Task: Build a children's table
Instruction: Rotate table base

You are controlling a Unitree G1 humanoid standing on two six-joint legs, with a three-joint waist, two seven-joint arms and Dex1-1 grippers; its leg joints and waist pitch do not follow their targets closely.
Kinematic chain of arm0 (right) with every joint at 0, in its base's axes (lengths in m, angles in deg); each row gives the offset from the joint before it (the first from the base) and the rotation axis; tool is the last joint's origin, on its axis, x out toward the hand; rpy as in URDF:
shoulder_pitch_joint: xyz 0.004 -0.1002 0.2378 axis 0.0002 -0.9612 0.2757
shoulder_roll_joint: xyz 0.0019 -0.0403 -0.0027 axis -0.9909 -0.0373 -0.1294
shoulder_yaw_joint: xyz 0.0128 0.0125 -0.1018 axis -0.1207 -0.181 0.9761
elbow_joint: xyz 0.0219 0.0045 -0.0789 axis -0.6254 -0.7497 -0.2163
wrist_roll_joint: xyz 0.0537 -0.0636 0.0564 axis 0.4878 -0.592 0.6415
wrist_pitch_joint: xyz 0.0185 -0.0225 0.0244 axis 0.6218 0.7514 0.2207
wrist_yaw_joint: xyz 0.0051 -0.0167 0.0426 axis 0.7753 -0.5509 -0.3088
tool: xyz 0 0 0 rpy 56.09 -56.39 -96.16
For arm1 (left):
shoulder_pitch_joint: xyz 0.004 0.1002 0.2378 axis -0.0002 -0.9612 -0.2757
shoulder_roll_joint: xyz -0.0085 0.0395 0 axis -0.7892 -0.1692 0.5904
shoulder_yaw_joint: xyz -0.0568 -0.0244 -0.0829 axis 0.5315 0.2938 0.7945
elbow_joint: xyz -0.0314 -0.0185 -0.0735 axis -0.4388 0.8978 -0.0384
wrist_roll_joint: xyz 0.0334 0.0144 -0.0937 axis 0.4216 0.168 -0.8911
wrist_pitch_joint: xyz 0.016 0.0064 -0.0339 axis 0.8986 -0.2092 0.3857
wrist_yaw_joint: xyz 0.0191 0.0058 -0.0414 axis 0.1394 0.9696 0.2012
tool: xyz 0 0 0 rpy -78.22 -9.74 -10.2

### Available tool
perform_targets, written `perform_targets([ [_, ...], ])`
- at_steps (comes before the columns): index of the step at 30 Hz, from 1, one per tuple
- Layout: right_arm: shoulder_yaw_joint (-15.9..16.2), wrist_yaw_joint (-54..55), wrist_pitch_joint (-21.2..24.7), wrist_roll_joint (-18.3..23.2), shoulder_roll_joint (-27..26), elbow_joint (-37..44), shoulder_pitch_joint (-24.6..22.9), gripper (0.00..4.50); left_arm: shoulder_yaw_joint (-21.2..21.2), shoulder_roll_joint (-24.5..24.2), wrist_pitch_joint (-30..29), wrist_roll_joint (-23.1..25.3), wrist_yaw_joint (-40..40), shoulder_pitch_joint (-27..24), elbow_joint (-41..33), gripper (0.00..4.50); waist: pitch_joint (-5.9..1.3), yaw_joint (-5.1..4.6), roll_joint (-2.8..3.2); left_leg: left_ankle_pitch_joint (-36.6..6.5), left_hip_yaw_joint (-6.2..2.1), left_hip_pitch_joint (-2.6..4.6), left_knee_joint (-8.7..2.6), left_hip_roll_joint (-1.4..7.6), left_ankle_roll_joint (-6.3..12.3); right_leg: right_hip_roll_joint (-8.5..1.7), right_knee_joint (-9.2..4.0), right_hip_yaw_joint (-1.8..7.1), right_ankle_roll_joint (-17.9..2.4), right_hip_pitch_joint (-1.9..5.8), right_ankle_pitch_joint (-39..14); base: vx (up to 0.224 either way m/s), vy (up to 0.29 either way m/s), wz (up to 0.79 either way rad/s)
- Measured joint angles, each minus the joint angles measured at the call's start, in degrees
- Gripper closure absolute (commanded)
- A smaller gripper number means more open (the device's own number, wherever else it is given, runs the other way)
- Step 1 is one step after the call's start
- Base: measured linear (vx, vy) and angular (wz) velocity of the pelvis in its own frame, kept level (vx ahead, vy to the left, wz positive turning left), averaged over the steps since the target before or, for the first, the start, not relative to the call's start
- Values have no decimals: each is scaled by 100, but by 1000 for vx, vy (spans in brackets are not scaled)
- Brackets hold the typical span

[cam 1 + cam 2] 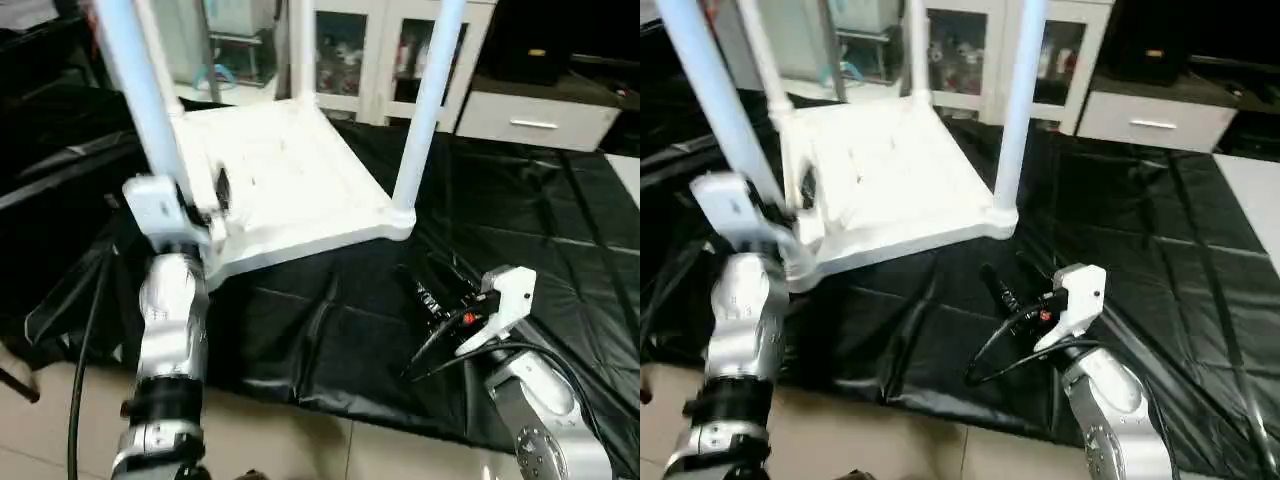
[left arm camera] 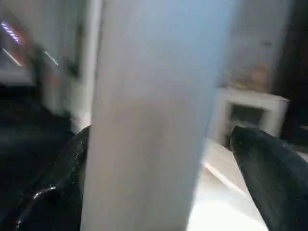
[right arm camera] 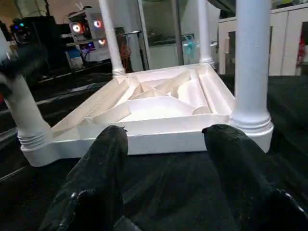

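The tabletop (image 1: 285, 185) lies upside down on the black-covered worktop (image 1: 520, 230), ribbed underside up, which is the sensible way to have it: the corner sockets face upward so the legs can be pushed down into them. All four legs stand in the corners, seen best in the right wrist view; the near-left leg (image 1: 140, 90) leans a little to the left, while the near-right leg (image 1: 428, 105) rises nearly straight from its socket. The left pincer (image 1: 205, 200) is up at the near-left corner with its two black fingers (image 2: 269, 178) spread wide on either side of that leg, which stands between them, right up against the left finger and with a gap to the right one; it looks placed there to steady or seat the leg, though the fingers are not clamped on it. The right pincer (image 1: 1005, 280) hangs low over the worktop, near and to the right of the tabletop, clear of it, its fingers (image 3: 103, 168) partly spread and holding nothing. It points towards the tabletop's near edge and the near-right corner.
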Motion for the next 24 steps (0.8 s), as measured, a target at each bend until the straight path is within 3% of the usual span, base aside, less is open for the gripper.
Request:
perform_targets([
  [4, 22, -22, -1, -2, -3, -1, 13, 163, -158, -340, -623, -427, -1378, -78, 273, 4, 22, -65, 40, -1, -7, 7, -21, -1, 0, -2, -106, -37, 2, 6, -2, -40, 19, -1],
  [7, 22, -52, -1, -2, 0, -3, 13, 163, -241, -497, -928, -506, -1882, -119, 374, 4, 57, -152, 95, -2, -26, 7, -33, 1, 0, -20, -172, -104, -3, 76, -19, 0, 0, 0],
  [11, 97, -174, 158, -26, 202, -118, 64, 163, -1350, -1505, -1519, -161, -3726, -120, 440, 4, 83, -188, 143, -2, -15, 26, -96, 0, -1, -22, -165, -116, -13, 85, -120, 0, 0, 0],
  [14, 192, -478, 438, 27, 438, -175, 82, 163, -1789, -1600, -1414, 222, -4115, 11, 637, 4, 96, -146, 157, -4, 56, 99, -223, -12, -1, -49, -189, -118, -60, 69, -219, 0, 0, 0],
  [15, 290, -655, 552, 64, 550, -160, 130, 163, -1871, -1544, -1341, 351, -4109, 84, 755, 4, 108, -131, 182, -7, 51, 132, -225, -9, 3, -77, -215, -188, -58, 108, -220, 0, 0, 0],
  [16, 429, -874, 673, 107, 671, -129, 203, 163, -1936, -1477, -1256, 486, -4074, 173, 905, 4, 137, -149, 232, -10, 1, 149, -196, 18, 8, -120, -294, -376, -51, 194, -219, 0, 0, 0],
  [17, 500, -1009, 740, 118, 719, -88, 209, 163, -1990, -1420, -1225, 550, -4051, 232, 989, 4, 152, -162, 361, -11, -18, 160, -203, 112, 8, -113, -362, -584, -44, 327, -226, 0, 0, 0],
  [18, 567, -1131, 782, 120, 771, -39, 194, 163, -2062, -1365, -1195, 632, -4001, 382, 1151, 4, 173, -82, 390, -9, -22, 121, -203, 130, 3, -129, 40, -606, -94, 339, -477, 0, 0, 0],
  [19, 579, -1240, 792, 109, 851, 3, 43, 163, -2180, -1185, -1139, 730, -3866, 630, 1319, 4, 153, 136, 289, -7, 192, 62, -203, 160, 1, -125, 726, -511, -175, 314, -716, -52, 12, 7],
  [20, 663, -1304, 826, 79, 929, -74, 108, 163, -2236, -1040, -1079, 771, -3678, 777, 1471, 4, 61, 284, -3, 27, 333, 48, -233, 94, -56, -117, 901, -226, -159, 402, -1004, 50, -163, 25],
  [21, 681, -1318, 851, 64, 980, -141, 313, 163, -2252, -877, -984, 774, -3475, 814, 1573, 4, 49, 323, -146, 36, 367, -53, -129, 43, -189, -100, 938, -72, 65, 319, -1072, 50, -163, 25],
  [22, 622, -1308, 848, 68, 992, -150, 461, 163, -2281, -757, -893, 778, -3299, 839, 1698, 4, 30, 431, -46, 66, 2, -123, 34, -32, -215, -46, 971, -39, 52, 320, -1076, 63, -179, 15],
  [23, 582, -1301, 843, 68, 1006, -146, 506, 163, -2313, -658, -866, 788, -3201, 870, 1804, 4, -5, 529, 64, 97, -349, -97, 202, -57, -202, 38, 935, -61, 26, 388, -1059, 61, -7, -14],
  [24, 528, -1287, 829, 67, 993, -130, 523, 163, -2373, -585, -873, 838, -3111, 974, 1927, 4, -44, 546, 163, 127, -460, -68, 213, -35, -175, 74, 903, -129, 23, 406, -1043, 61, -7, -14],
])
